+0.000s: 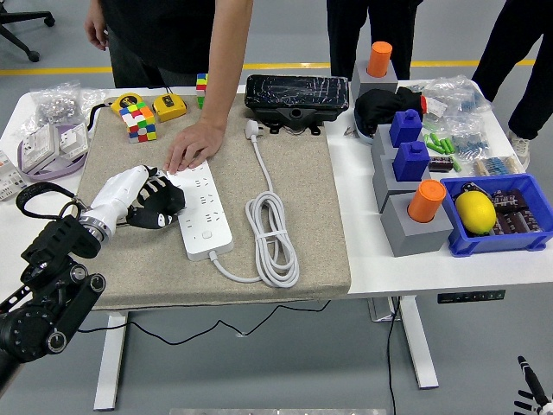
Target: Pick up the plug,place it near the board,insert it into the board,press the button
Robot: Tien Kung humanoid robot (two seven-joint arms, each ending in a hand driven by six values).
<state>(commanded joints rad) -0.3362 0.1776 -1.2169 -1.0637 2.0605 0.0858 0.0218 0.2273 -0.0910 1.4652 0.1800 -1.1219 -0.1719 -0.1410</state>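
A white power strip (pixel 202 210) lies on the beige mat (pixel 302 181), running from upper left to lower right. Its white cable (pixel 271 226) coils beside it and ends at the white plug (pixel 253 130), which lies on the mat near a black case. My left hand (pixel 156 201) rests on the mat against the strip's left side, fingers curled and holding nothing. A person's hand (pixel 194 146) presses flat on the strip's far end. My right hand is out of sight except for a tip at the bottom right corner.
The black case (pixel 296 92) stands at the mat's far edge. Cube puzzles (pixel 138 119) and a yellow tape measure sit at the far left. Grey blocks with orange and blue pegs (pixel 413 173) and a blue bin (pixel 497 216) holding a lemon fill the right side.
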